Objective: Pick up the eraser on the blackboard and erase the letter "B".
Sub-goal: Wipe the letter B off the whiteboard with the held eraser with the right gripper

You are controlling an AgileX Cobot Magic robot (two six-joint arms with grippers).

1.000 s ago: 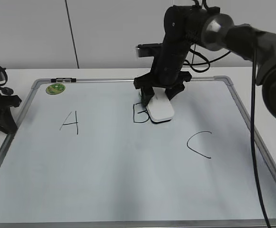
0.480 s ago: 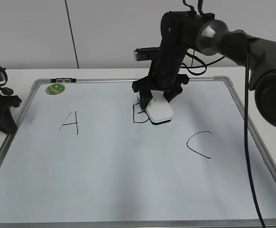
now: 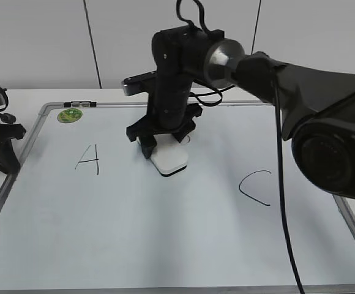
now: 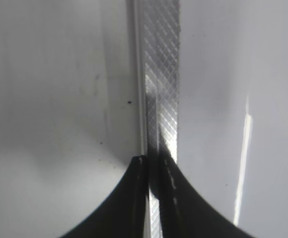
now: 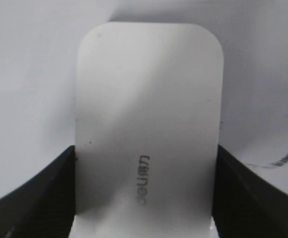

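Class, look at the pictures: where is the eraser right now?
In the exterior view the eraser lies flat on the blackboard, clamped in the right gripper, between the letter A on its left and the C on its right.

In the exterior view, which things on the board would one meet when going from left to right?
Green magnet → letter "A" → eraser, held by the right hand → letter "C".
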